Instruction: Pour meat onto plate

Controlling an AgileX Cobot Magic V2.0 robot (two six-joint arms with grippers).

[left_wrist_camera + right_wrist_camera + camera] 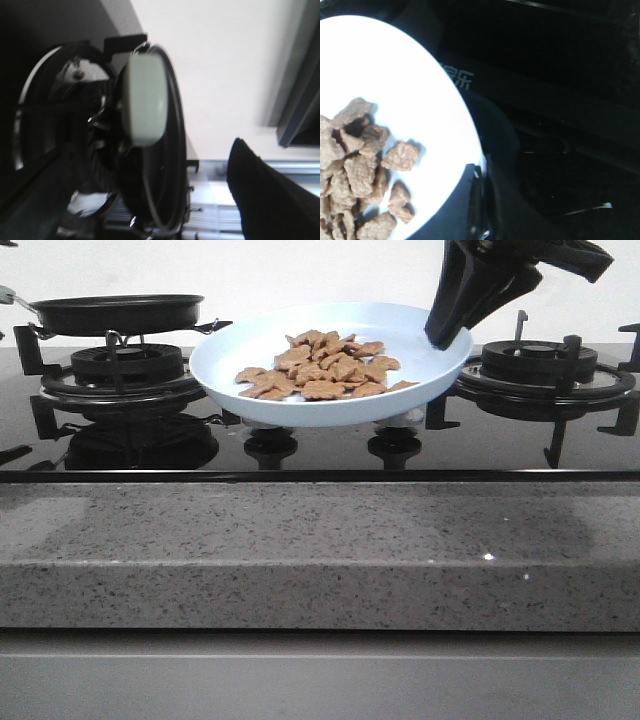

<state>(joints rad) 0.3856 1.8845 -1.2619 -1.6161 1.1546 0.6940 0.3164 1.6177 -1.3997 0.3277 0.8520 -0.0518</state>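
Observation:
The pale-blue plate (230,380) is held level over the middle of the stove, between the two burners. The meat (325,367) lies heaped on it. My right gripper (447,335) comes down from the upper right and is shut on the plate's right rim. In the right wrist view the plate (420,90) and meat (355,165) fill the left side, with my gripper (479,175) clamped on the rim. My left gripper (155,210) is out of the front view. Its jaws stand wide apart, one dark finger (265,200) showing, with the frying pan's pale-green handle (145,100) ahead of them.
The black frying pan (118,312) sits on the left burner (125,365), its handle (8,295) at the left edge. The right burner grate (540,365) stands beside the plate. Two knobs (270,445) lie under the plate. A grey stone counter edge (320,550) runs along the front.

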